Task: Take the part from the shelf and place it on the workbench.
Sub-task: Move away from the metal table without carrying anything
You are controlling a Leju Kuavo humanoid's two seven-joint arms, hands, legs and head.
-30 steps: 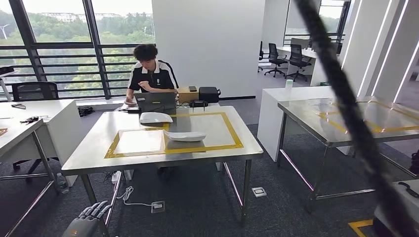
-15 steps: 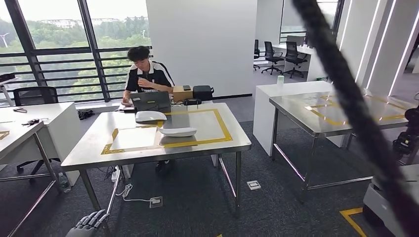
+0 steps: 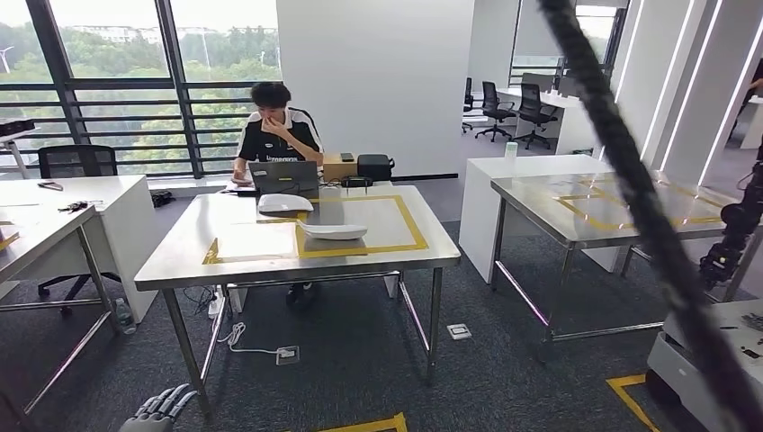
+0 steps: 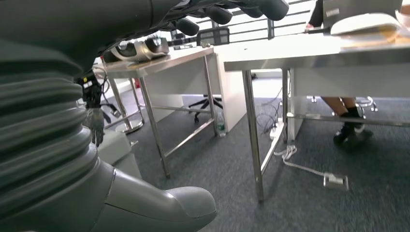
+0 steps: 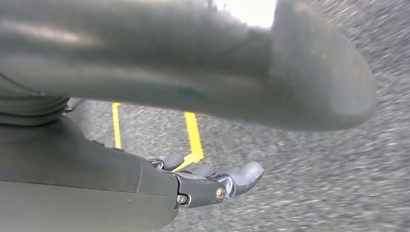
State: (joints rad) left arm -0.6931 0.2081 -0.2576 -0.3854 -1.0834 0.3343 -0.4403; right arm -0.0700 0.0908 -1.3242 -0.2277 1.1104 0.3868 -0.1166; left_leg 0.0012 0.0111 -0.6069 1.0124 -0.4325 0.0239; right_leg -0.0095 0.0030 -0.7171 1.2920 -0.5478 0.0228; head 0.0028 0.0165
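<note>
Steel workbench (image 3: 270, 270) carries smooth white curved parts (image 3: 334, 231); left hand (image 3: 157, 412) hangs empty, fingers apart.

Workbench (image 3: 180, 261): brushed steel top, satin sheen, reflective; legs polished metal tube. Yellow tape (image 3: 412, 227) on top, matt. White parts (image 3: 334, 231) on it: smooth glossy shell (plastic by look). Floor carpet (image 3: 360, 360): dark grey, rough short pile. Left hand (image 3: 159, 411): grey smooth plastic, ribbed rubbery cover in wrist view. Right hand (image 5: 212, 181): dark matt fingers, metal pins. Side desk (image 3: 108, 202): white matt laminate.
</note>
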